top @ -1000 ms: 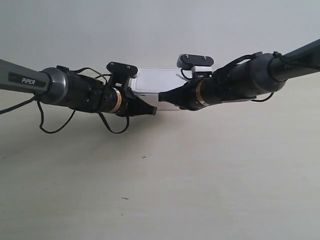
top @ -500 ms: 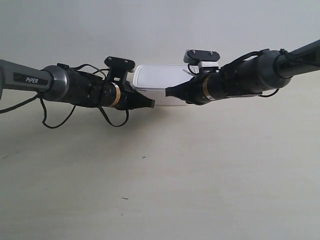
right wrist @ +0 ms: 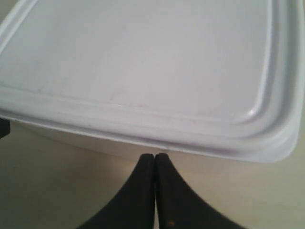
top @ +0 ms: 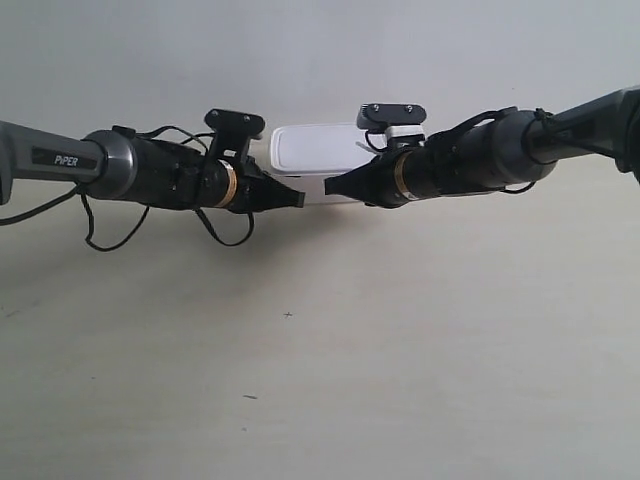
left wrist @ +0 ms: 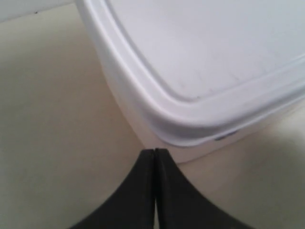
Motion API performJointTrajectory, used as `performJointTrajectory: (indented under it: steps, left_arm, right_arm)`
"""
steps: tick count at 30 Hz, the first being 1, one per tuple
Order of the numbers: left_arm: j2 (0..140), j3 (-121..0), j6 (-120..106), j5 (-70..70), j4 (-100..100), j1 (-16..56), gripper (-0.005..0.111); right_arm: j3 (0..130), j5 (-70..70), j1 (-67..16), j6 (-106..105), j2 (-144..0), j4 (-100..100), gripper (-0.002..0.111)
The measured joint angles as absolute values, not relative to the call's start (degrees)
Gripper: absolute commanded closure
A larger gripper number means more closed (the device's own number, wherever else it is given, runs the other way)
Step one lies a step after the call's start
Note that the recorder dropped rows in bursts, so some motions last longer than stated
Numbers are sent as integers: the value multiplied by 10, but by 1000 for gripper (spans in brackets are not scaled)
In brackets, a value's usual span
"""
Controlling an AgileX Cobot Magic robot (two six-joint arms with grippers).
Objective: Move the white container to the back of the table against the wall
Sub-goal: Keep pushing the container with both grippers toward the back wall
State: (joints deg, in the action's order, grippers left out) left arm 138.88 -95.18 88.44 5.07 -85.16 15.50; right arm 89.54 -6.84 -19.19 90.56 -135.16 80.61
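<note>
The white container (top: 315,148) lies lid-up at the far side of the table (top: 350,350), close to the wall (top: 320,50); from here I cannot tell whether it touches the wall. Both arms reach in low from the sides. My left gripper (top: 298,199), on the arm at the exterior view's left, is shut. Its tip (left wrist: 155,151) rests at a lower front corner of the container (left wrist: 214,57). My right gripper (top: 330,188) is shut too. Its tip (right wrist: 155,155) sits just under the lid's rim on the long front side of the container (right wrist: 143,62).
Loose black cables (top: 225,235) hang under the arm at the exterior view's left. Small camera brackets (top: 392,115) stick up from both wrists beside the container. Pale tabletop with tiny dark specks (top: 288,315) stretches toward the front.
The container has slid farther back toward the wall. Both shut grippers moved back with it, their tips staying at its front side.
</note>
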Motion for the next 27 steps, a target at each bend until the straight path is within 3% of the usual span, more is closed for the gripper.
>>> performJointTrajectory:
  steps: [27]
  left_arm:
    - [1433, -1004, 884, 139, -864, 150, 107]
  right_arm:
    - [919, -97, -192, 907, -1359, 807, 108]
